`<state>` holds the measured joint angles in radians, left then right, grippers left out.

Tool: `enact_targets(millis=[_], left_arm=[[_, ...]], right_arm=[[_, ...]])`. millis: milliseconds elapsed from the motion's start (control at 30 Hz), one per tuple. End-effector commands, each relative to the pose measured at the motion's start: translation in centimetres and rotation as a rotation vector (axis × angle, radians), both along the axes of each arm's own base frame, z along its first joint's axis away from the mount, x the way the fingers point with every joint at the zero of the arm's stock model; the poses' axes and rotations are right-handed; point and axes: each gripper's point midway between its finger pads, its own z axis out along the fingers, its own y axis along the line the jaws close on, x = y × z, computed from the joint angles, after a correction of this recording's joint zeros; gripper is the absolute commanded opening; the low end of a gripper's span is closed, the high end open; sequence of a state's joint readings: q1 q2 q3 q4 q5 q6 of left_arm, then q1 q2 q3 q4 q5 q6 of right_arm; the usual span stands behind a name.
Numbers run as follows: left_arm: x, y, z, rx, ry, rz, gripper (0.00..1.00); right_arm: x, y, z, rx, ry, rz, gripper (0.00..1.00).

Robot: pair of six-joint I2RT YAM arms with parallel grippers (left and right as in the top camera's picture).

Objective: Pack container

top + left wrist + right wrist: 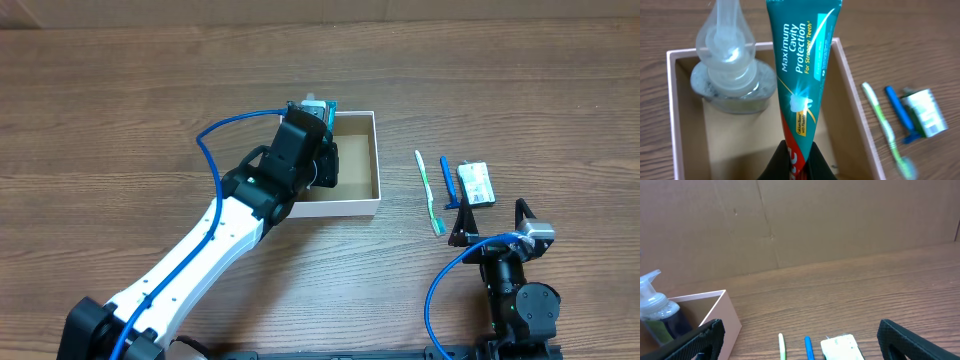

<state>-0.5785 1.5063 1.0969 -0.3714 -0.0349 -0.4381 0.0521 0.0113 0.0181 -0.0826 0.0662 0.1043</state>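
- At table centre sits the container (350,208): a square, shallow cardboard box with white outer walls and rim, plain brown inside, open on top.
- Left arm (200,255), white shell with black joints, reaches over the box's left half and hides that side from overhead.
- Left gripper (799,159): black fingers pinch the red end of a toothpaste tube (800,75).
- The tube is teal, glossy, flat and tapering, printed "Maximum Cavity Protection". It lies over the box interior, pointing at the far wall. Cannot tell whether it touches the floor.
- In the box's far left corner in the left wrist view stands a clear bottle (732,70): rounded body, translucent pump-type head, upright, just beside the tube.
- Right of the box and apart from it, on the wood-grain table (120,90), lie a green-and-white toothbrush (430,195), a blue-handled razor (447,178) and a small white-and-green packet (477,184), side by side and roughly parallel.
- Right gripper (492,226): near the table's front edge, close to the packet, jaws spread wide, nothing between them.
- Behind the table is a plain brown cardboard wall (840,220), creased.
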Motion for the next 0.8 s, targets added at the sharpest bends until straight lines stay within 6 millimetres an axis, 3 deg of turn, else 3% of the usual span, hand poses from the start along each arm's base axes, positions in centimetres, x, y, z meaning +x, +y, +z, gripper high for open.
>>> enact_targets(millis=[0,100,200,300,333,433,533,633,667,767], left_arm=[[0.6,0.8,-1.7,0.112,0.000,-0.006,0.11],[0.4,1.2,-2.6,0.146,0.023,-0.005,0.12],[0.1,1.3,-3.1,0.169,0.035,-0.019,0.19],[0.0,2.0,-3.5,0.206,0.044,-0.009,0.68],[0.0,2.1,-3.5,0.210,0.044,-0.007,0.76],[0.1,1.9,-2.5,0.194,0.032,-0.010,0.77],[0.1,1.8,0.7,0.168,0.005,-0.008,0.78],[0.0,4.1,4.7,0.200,-0.024,0.077,0.80],[-0.1,6.7,6.3,0.239,-0.029,0.168,0.81],[-1.1,12.7,8.1,0.297,0.013,0.358,0.90]], right_arm=[[0.0,0.0,-0.2,-0.001,-0.002,-0.001,1.00],[0.0,0.0,-0.2,-0.001,-0.002,-0.001,1.00],[0.0,0.0,-0.2,-0.001,-0.002,-0.001,1.00],[0.0,0.0,-0.2,-0.001,-0.002,-0.001,1.00],[0.0,0.0,-0.2,-0.001,-0.002,-0.001,1.00],[0.0,0.0,-0.2,-0.001,-0.002,-0.001,1.00],[0.0,0.0,-0.2,-0.001,-0.002,-0.001,1.00],[0.0,0.0,-0.2,-0.001,-0.002,-0.001,1.00],[0.0,0.0,-0.2,-0.001,-0.002,-0.001,1.00],[0.0,0.0,-0.2,-0.001,-0.002,-0.001,1.00]])
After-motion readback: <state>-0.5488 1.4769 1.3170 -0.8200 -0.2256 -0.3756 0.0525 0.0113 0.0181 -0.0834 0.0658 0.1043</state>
